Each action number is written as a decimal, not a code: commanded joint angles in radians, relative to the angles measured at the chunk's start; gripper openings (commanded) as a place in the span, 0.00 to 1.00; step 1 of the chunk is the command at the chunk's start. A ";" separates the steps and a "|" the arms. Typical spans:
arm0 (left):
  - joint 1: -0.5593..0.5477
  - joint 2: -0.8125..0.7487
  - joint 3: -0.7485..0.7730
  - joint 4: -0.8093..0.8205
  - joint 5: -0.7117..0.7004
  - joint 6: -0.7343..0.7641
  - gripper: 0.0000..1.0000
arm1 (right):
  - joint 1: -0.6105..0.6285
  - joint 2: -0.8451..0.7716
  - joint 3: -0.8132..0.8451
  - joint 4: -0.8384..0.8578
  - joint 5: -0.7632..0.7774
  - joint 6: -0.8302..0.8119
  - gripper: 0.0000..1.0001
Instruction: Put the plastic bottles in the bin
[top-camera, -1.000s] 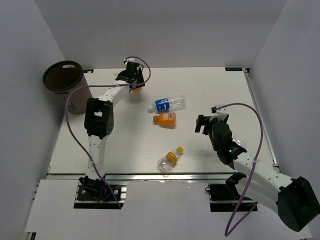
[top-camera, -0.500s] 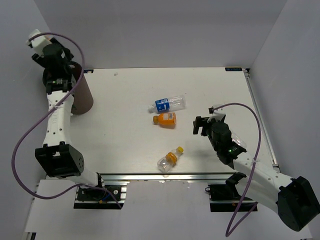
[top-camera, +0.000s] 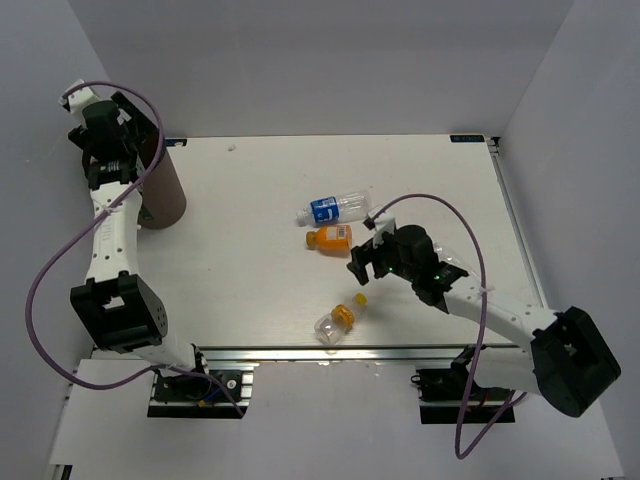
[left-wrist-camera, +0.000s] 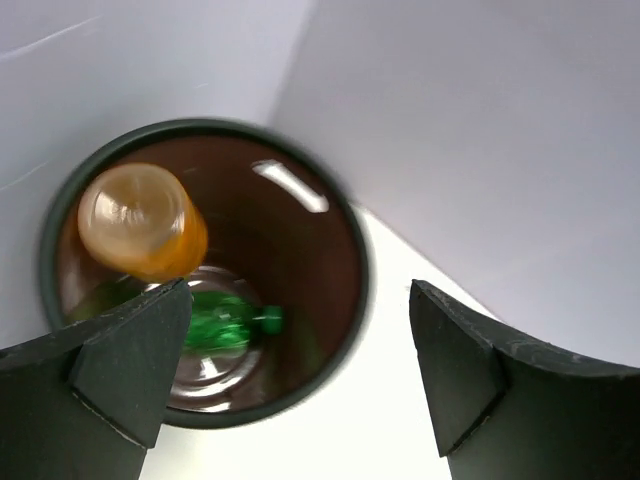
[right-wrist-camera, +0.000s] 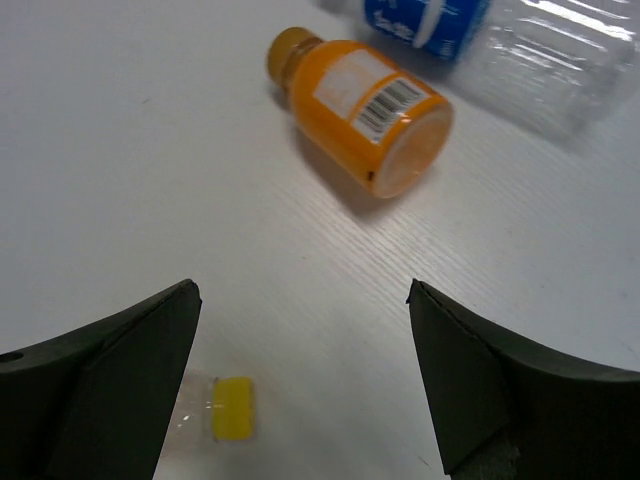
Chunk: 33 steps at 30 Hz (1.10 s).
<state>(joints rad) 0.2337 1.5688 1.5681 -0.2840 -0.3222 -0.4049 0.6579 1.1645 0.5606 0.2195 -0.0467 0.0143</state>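
My left gripper (top-camera: 108, 140) hangs open over the bin (top-camera: 165, 200) at the table's back left. In the left wrist view, an orange-filled bottle (left-wrist-camera: 140, 222) sits loose inside the bin's black rim (left-wrist-camera: 355, 260), clear of my open left gripper (left-wrist-camera: 300, 292). On the table lie four plastic bottles: a clear one partly behind my right arm, a clear one with a blue label (top-camera: 335, 208), an orange-filled one (top-camera: 330, 238) and a clear one with an orange cap (top-camera: 340, 318). My right gripper (top-camera: 362, 262) stands open between the last two, holding nothing. The right wrist view shows the orange bottle (right-wrist-camera: 360, 110), the blue label (right-wrist-camera: 430, 20) and the yellow-orange cap (right-wrist-camera: 232, 408) under the open gripper (right-wrist-camera: 300, 292).
Something green (left-wrist-camera: 225, 325) lies at the bottom of the bin. Grey walls close in the table on the left, back and right. A metal rail (top-camera: 320, 352) runs along the near edge by the arm bases.
The left arm swung from the table's back to the bin, its gripper opened, and the orange bottle dropped in. The right arm reached left toward the bottles.
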 joint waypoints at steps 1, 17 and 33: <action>0.000 -0.090 0.063 0.039 0.182 0.008 0.98 | 0.071 0.047 0.074 -0.088 -0.044 -0.089 0.89; -0.393 -0.136 -0.264 0.221 0.580 0.071 0.98 | 0.216 0.031 0.095 -0.324 -0.310 -0.328 0.89; -0.401 -0.052 -0.344 0.263 0.578 0.035 0.98 | 0.307 0.239 0.209 -0.430 -0.229 -0.660 0.89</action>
<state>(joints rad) -0.1658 1.5169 1.2308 -0.0368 0.2474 -0.3843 0.9581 1.3491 0.7174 -0.2314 -0.2905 -0.5663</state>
